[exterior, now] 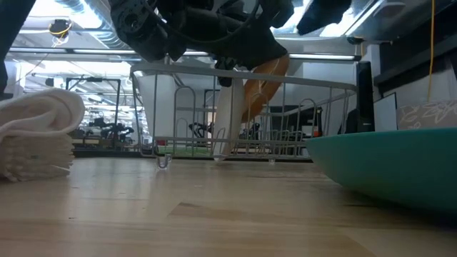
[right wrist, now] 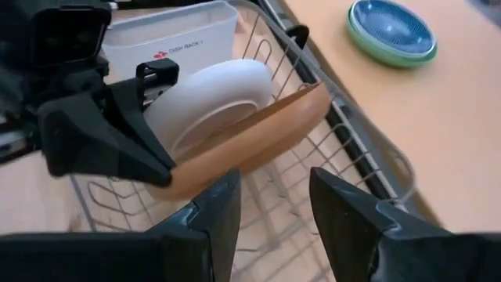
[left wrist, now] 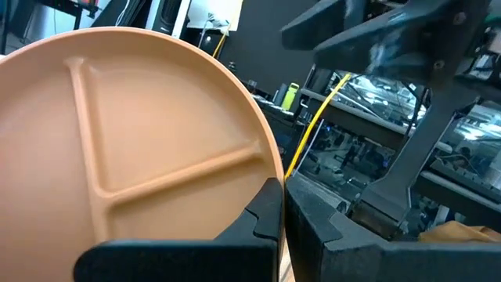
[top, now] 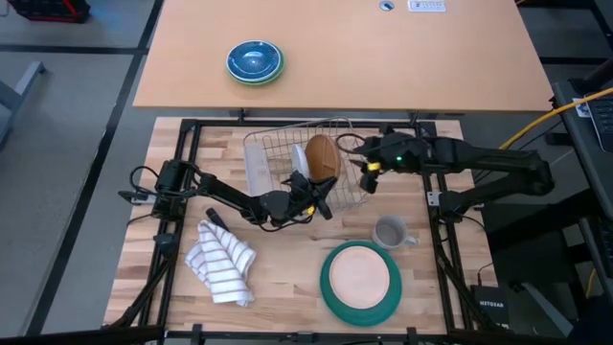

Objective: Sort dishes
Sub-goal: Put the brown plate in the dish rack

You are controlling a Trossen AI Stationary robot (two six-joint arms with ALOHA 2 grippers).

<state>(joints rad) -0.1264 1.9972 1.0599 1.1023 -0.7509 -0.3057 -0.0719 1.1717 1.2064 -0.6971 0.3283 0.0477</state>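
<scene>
Two plates upright in wire rack [top: 306, 158]: white plate [right wrist: 207, 102], tan plate [top: 323, 155]. Left gripper [top: 311, 196] fingers clamp tan plate's rim. Right gripper [top: 367, 172] fingers released, beside rack.

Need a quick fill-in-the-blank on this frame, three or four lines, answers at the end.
1. The left gripper holds the tan plate inside the wire ____.
2. Beside the tan plate stands a small ____ plate.
3. The right gripper is ____, holding nothing.
4. The grey mug sits beside the large ____ plate.

Answers: rack; white; open; green
</scene>
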